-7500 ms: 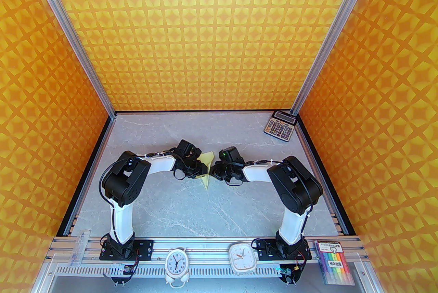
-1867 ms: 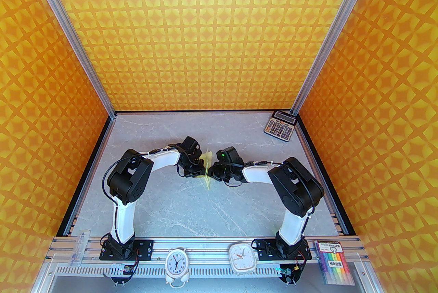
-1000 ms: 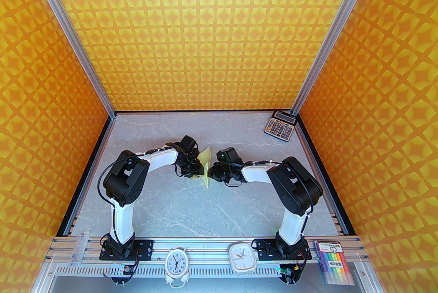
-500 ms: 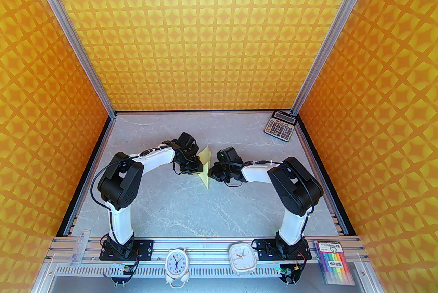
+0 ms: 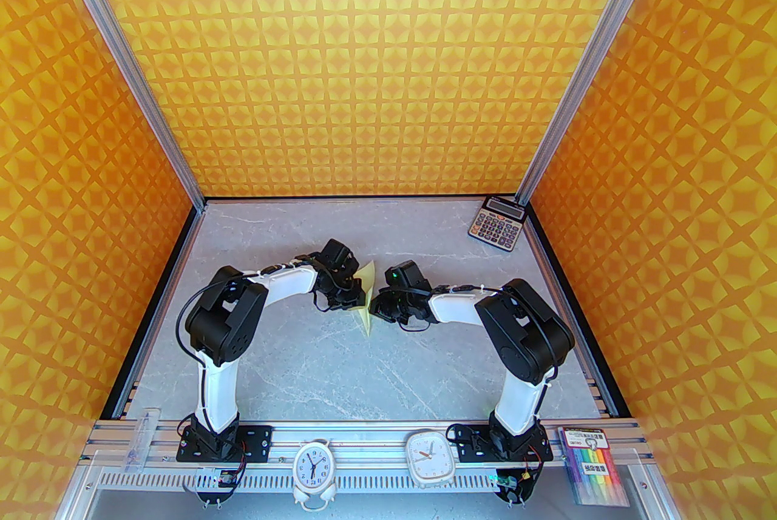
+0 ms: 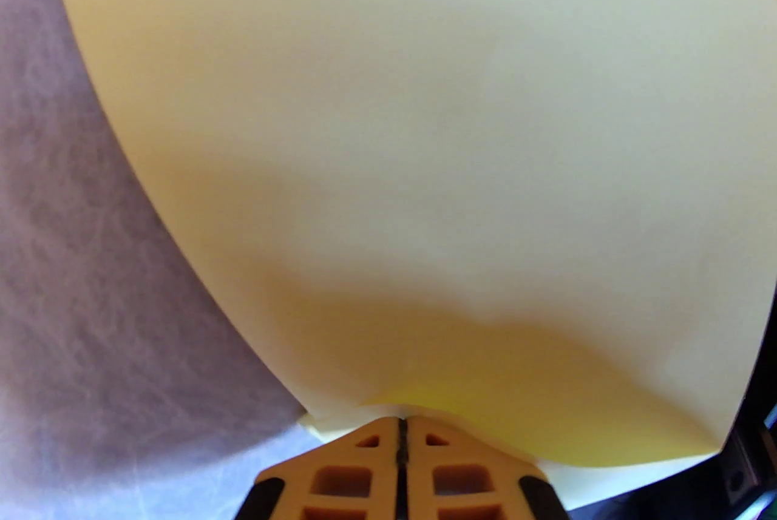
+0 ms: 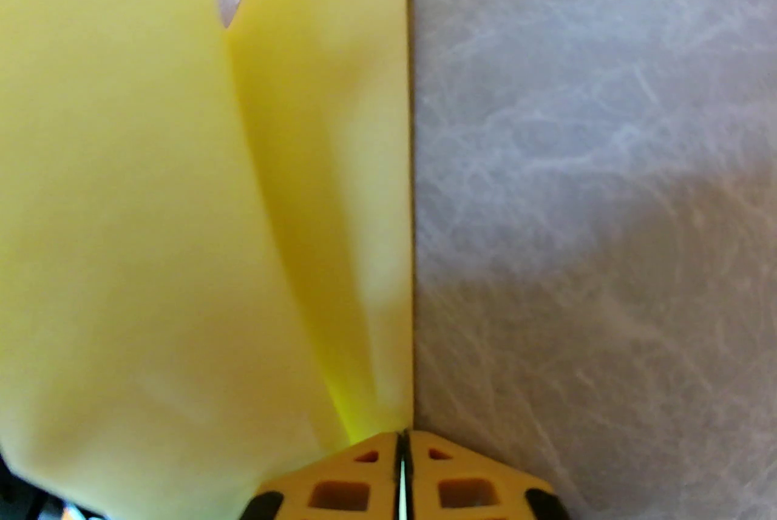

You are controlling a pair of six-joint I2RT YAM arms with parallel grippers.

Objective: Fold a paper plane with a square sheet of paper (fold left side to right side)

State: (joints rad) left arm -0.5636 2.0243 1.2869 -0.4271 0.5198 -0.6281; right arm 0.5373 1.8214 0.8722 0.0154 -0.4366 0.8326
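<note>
— Step?
— Left-to-right fold, half done: left claw and right claw each clamp the pale yellow square paper sheet, bowed over the grey counter at its middle.
— Next?
— Probably carry the left edge toward three o'clock, matching edges.

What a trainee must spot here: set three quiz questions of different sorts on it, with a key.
1. The left gripper is shut on: A) a white alarm clock; B) the thin pale yellow square sheet of paper; C) a pack of coloured markers.
2. True or false: the right gripper is shut, with its tip at the sheet's straight edge.
3. Fill in: the grey button calculator lies at the far ____ corner of the grey marbled table.
Key: 1 B; 2 true; 3 right.
</note>
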